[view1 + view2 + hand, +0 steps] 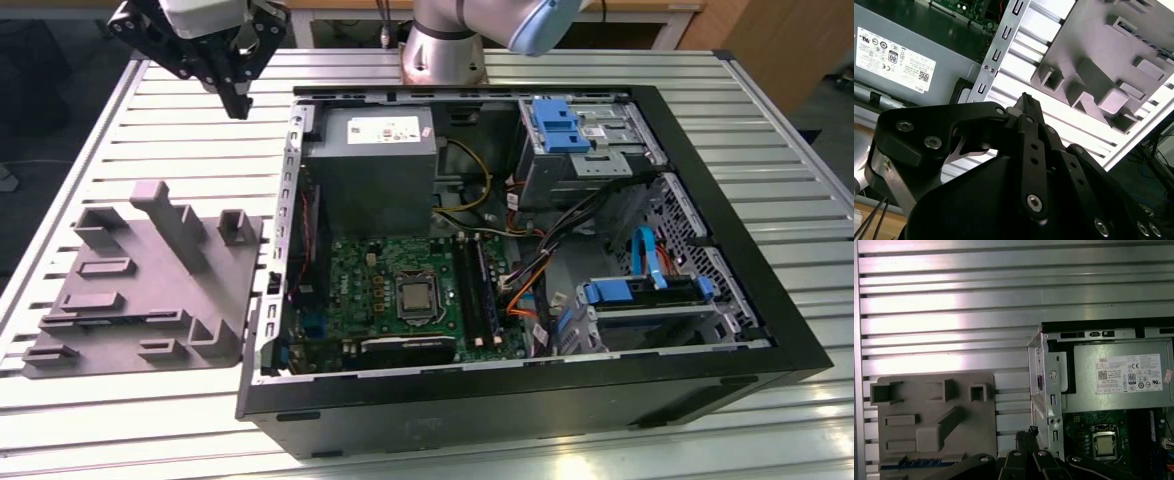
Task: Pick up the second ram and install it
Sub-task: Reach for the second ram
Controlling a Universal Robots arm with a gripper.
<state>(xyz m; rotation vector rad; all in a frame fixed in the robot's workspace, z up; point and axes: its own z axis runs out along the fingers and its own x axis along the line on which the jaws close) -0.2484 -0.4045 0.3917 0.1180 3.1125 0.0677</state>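
The second ram (921, 462) is a slim bluish board standing on its long edge in a slot along the near edge of the grey fixture (934, 420). It also appears in the exterior view as the ram (118, 319), and in the second wrist view as a dark strip of ram (1144, 34). My gripper (238, 100) hangs high over the slatted table, beyond the fixture (147, 280) and beside the case's far corner. Its black fingers look shut, tips together, with nothing held. In both wrist views the gripper (1026, 432) (1026, 100) is well clear of the ram.
The open computer case (267, 300) sits at the exterior view's right, with a grey power supply (367, 160), green motherboard (360, 290), black memory slots (478, 290), cables and blue drive brackets (641, 290). Upright grey posts (167, 215) rise from the fixture. The slatted table (160, 430) surrounds both.
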